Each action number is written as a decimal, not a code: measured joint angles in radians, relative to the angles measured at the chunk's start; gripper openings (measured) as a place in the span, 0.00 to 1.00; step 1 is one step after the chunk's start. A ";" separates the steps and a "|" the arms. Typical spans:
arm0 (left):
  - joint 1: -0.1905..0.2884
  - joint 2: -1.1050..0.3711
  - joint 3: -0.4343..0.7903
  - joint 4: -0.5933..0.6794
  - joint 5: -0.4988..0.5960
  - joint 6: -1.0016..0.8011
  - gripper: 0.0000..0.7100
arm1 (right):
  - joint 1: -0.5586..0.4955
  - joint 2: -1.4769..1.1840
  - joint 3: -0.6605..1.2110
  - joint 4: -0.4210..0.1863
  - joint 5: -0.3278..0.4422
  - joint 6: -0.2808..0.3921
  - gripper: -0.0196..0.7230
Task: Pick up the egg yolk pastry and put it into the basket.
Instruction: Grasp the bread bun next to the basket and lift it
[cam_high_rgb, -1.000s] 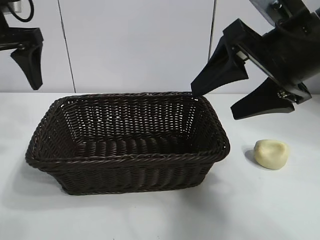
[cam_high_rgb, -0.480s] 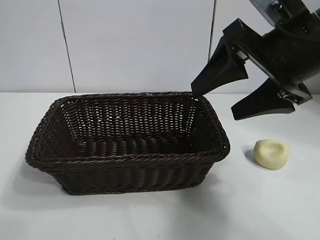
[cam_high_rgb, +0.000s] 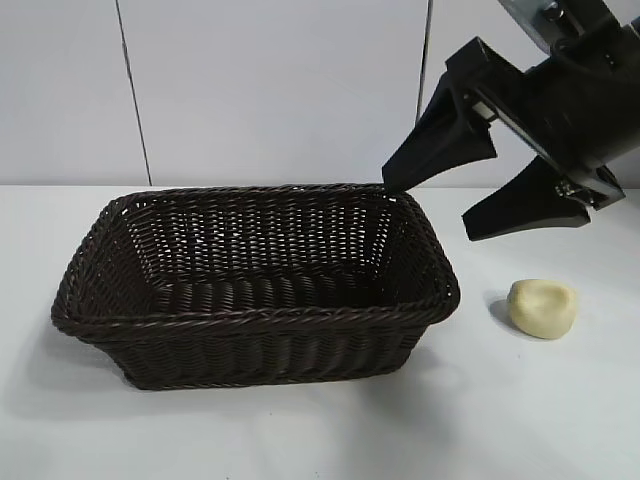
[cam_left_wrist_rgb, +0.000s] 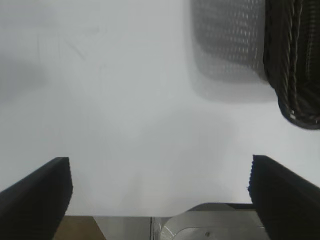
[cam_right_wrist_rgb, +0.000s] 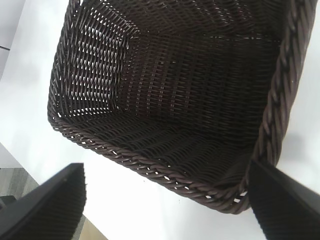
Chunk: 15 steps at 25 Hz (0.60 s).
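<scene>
left hand (cam_left_wrist_rgb: 160, 195) gone from exterior view, wide open over table (cam_left_wrist_rgb: 125, 100)

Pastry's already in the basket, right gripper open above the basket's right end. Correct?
Not quite. The egg yolk pastry lies on the table, to the right of the basket, which the exterior and right wrist views show empty. The rest holds: the right gripper hangs open above the basket's right end.
</scene>
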 joint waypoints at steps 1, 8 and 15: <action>0.000 -0.055 0.047 0.000 -0.009 0.002 0.97 | 0.000 0.000 0.000 0.000 0.000 0.000 0.88; 0.000 -0.377 0.300 0.000 -0.120 0.013 0.97 | 0.000 0.000 0.000 0.000 0.002 0.000 0.88; 0.000 -0.637 0.497 0.025 -0.122 0.009 0.97 | 0.000 0.000 0.000 -0.001 0.013 0.003 0.88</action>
